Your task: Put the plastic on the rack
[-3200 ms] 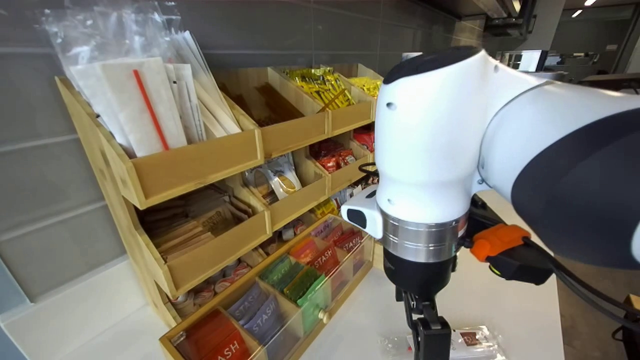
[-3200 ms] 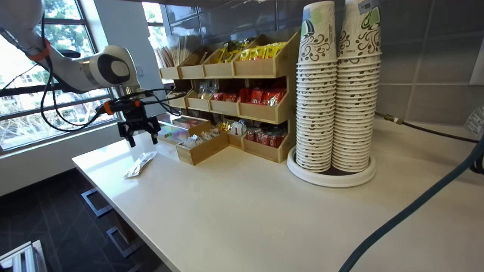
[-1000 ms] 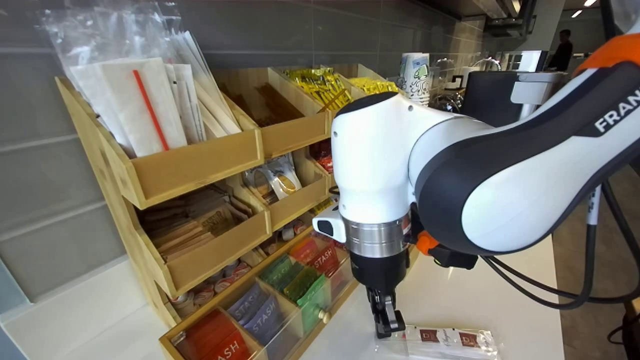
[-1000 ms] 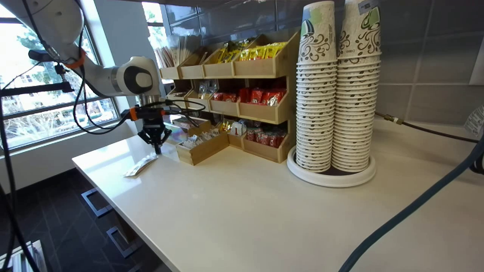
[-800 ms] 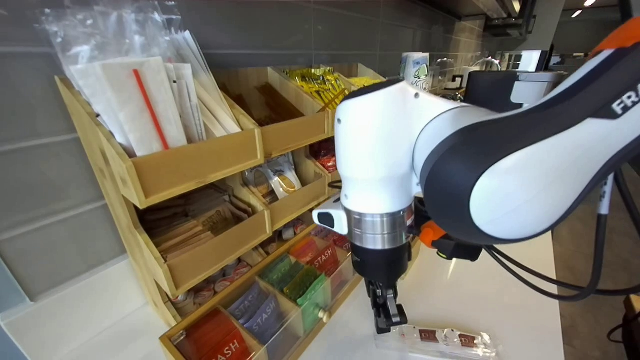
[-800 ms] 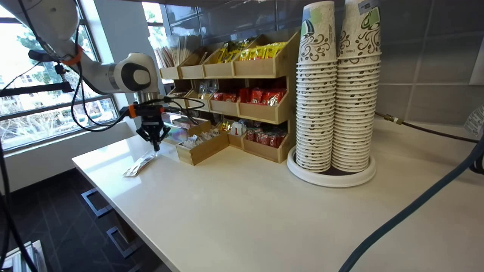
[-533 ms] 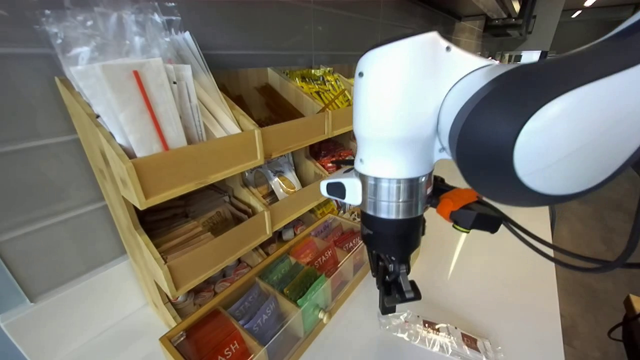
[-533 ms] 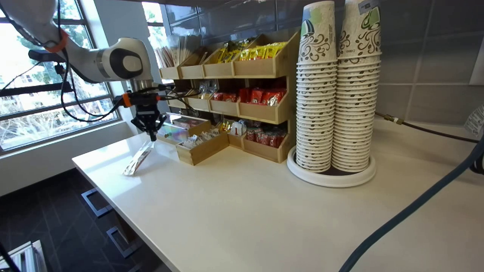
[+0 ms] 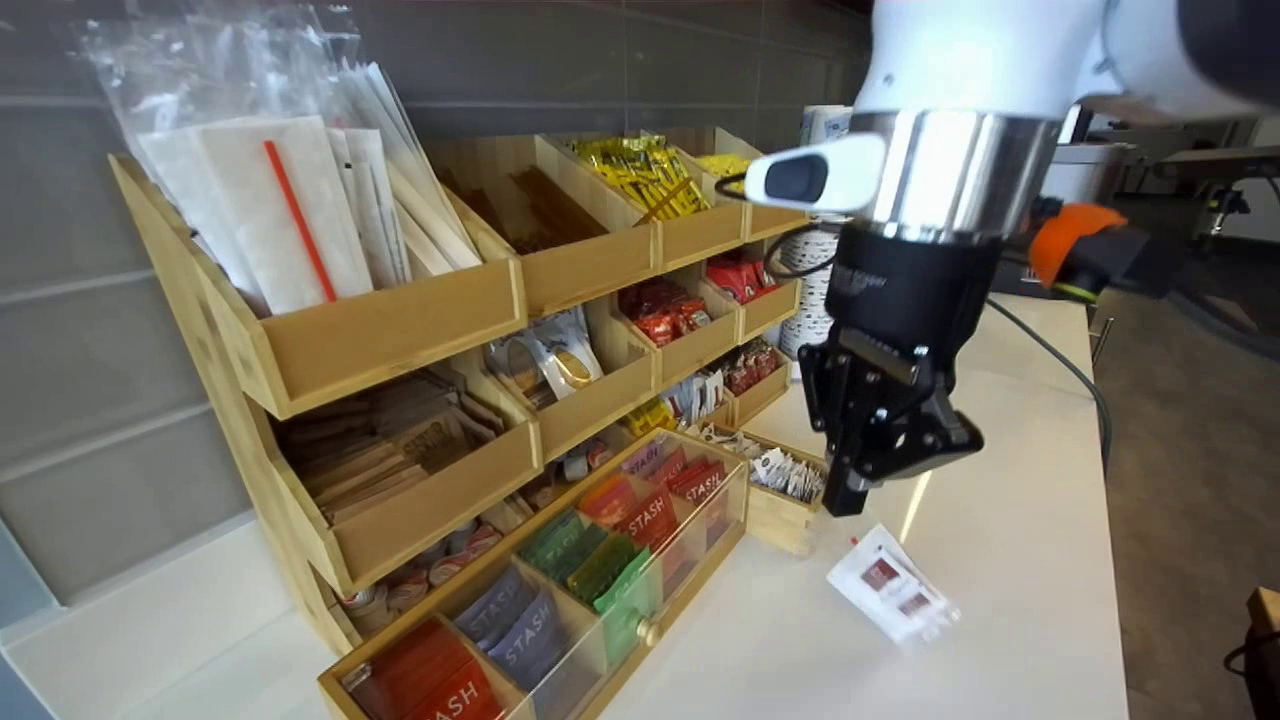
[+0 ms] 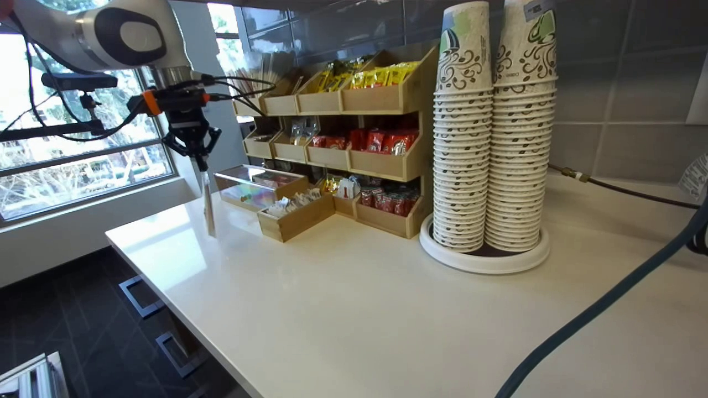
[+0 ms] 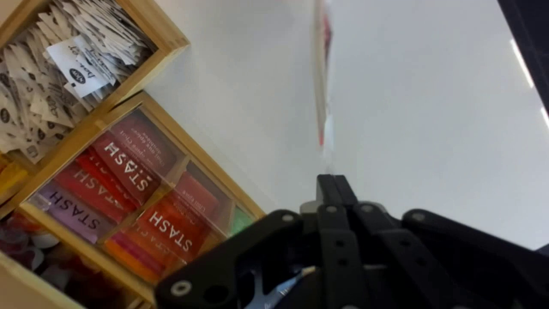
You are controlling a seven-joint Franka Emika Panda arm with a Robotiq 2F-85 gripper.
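The plastic, a clear packet with white paper and dark red squares inside, hangs from my gripper. In an exterior view the packet is seen edge-on, nearly upright below the gripper. Whether its lower end clears the counter, I cannot tell. In the wrist view my gripper is shut, its fingertips pinching the packet's thin top edge; the packet extends away from them, blurred. The wooden rack has three tiers of bins and stands against the wall, beside the gripper.
A lidded tea box and an open box of sachets stand before the rack. Upright paper sleeves and a clear bag fill the top end bin. Tall cup stacks stand beyond the rack's far end. The counter edge drops to the floor.
My gripper, shut on one end of the packet, has risen. The packet has swung from lying on the counter to hanging.
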